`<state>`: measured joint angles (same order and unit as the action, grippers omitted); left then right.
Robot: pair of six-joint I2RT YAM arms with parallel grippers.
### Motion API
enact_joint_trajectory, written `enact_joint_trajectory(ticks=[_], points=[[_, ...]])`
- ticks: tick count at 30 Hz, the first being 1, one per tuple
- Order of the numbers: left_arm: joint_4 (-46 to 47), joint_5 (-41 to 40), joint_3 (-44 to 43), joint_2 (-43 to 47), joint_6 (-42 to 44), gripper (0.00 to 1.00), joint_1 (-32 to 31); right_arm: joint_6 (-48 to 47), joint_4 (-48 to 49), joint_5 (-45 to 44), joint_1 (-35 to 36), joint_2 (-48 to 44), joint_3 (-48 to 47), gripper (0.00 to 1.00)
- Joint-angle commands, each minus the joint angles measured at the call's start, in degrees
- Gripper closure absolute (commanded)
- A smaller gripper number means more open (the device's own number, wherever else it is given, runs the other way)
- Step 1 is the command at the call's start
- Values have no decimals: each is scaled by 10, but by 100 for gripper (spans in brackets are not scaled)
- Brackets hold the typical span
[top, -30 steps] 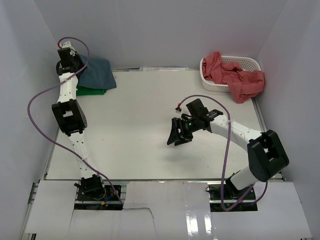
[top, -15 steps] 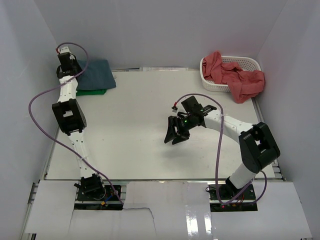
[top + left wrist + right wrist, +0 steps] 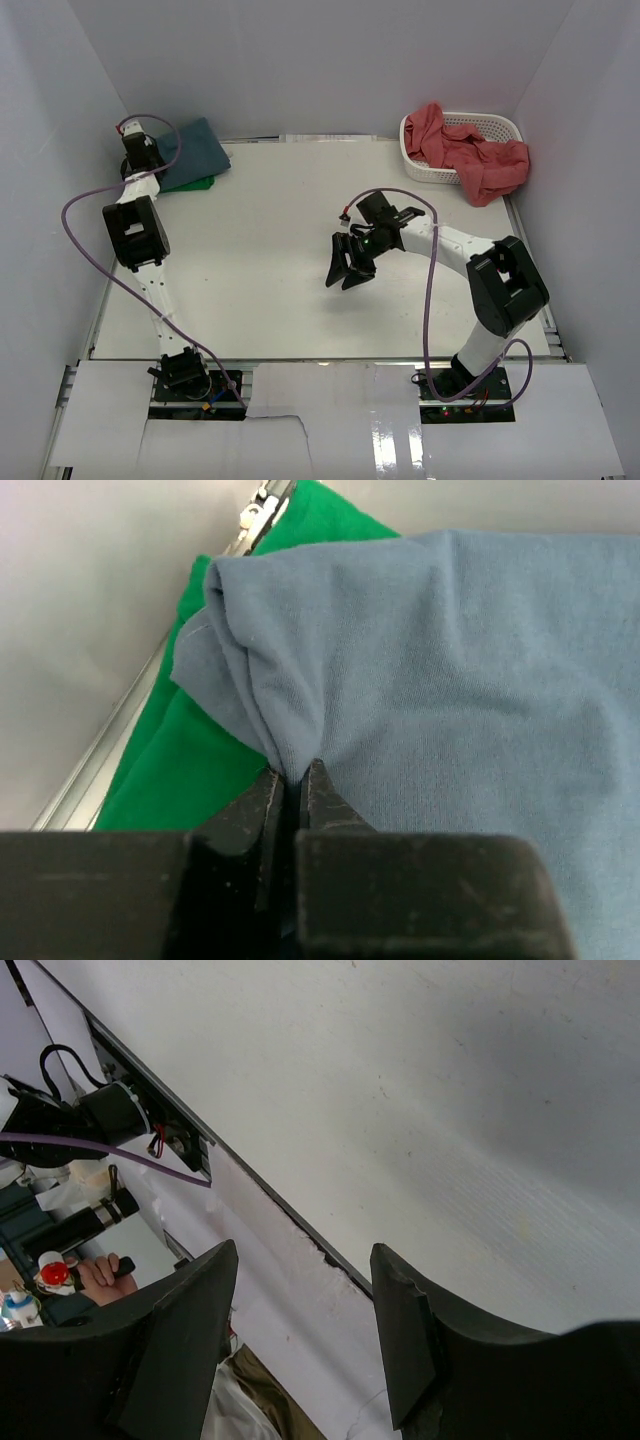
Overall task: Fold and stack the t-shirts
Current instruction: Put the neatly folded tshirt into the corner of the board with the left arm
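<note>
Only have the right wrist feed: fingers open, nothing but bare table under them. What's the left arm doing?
Observer: The left gripper is shut on a pinched fold of the slate blue t-shirt.
Operator: Where is that shirt?
Observer: At the far-left corner of the table, lying on top of the green t-shirt, which shows along its left edge.
Operator: Anything left to fold?
Observer: Salmon red t-shirts sit bunched in the white basket at the far-right corner, with cloth hanging over its near rim.
</note>
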<state>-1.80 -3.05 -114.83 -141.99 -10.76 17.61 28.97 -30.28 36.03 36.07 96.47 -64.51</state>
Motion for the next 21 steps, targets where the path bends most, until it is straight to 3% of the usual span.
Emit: enact_joint_trajectory(ticks=[1,9,12,21], points=[[45,-13,-11,38,7,84,0,0,-11,11,4,9,-20,38],[50,-71,-29,41,3,68,0,6,-2,10,11,14,-15,37],[53,-83,-42,47,1,52,0,5,-3,12,13,12,-15,37],[98,-56,-48,73,19,29,-1,-2,-15,11,13,4,-16,37]])
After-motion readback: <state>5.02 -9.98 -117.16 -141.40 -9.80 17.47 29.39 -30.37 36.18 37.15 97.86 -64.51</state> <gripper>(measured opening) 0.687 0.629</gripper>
